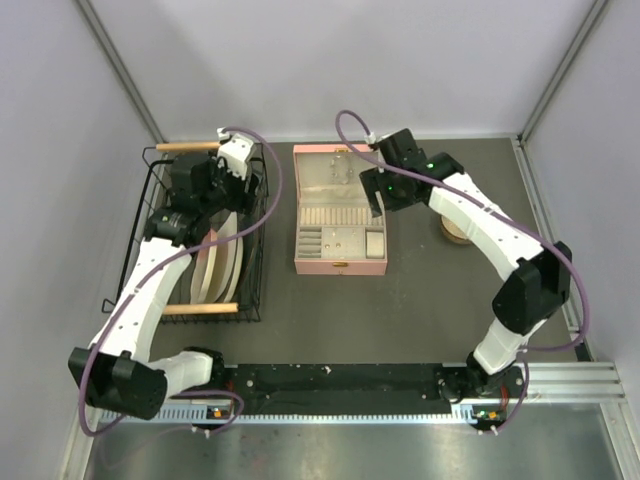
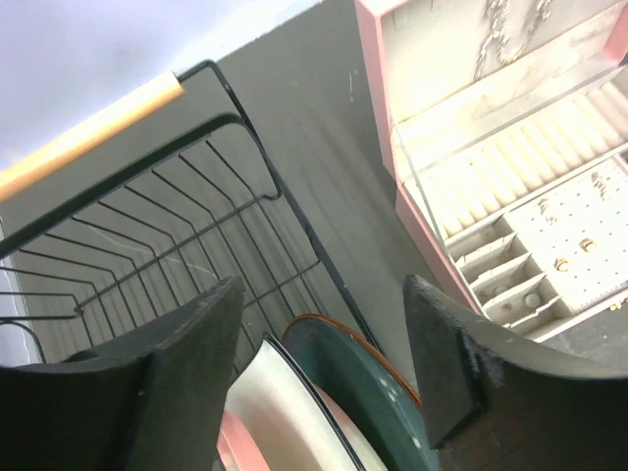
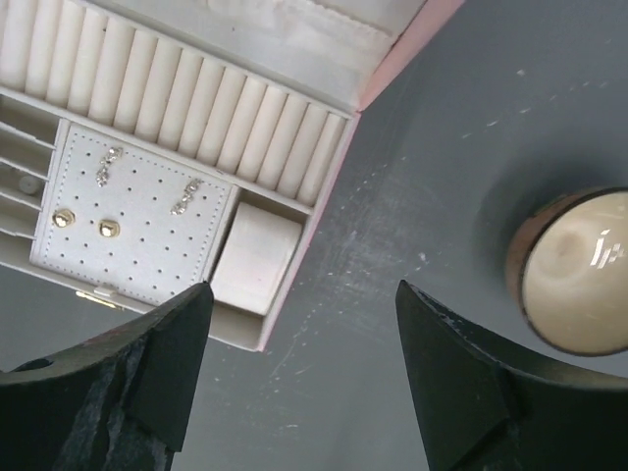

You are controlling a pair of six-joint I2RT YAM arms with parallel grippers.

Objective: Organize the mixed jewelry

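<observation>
Across the dark grey table [image 1: 420,320], the biggest thing is the black wire rack with wooden handles [image 1: 262,250], well left of the open pink jewellery box [image 1: 340,267] and holding upright plates, among them a teal one [image 2: 363,392]. The left gripper [image 2: 324,294] hangs over that rack, left of the box, its jaws spread with nothing between them. Right of the box sits the round wooden bowl with a pale inside [image 3: 518,257], largely hidden under the right arm from above. The right gripper [image 3: 304,294] hovers between the box's right wall and the bowl, jaws likewise spread and empty. Inside the box, thin silvery chains [image 2: 500,39] lie in the lid, and small gold studs [image 3: 64,218] and silvery drop earrings [image 3: 184,201] sit on the pierced pad. The bowl, right of the box, shows only faint glints of light in it; I can't tell whether any mixed jewelry not yet sorted lies there, or which way its long axis would run. I judge the right arm far nearer: the bowl lies just off its right finger, away from the box, so it would need to shift that way and come down.
</observation>
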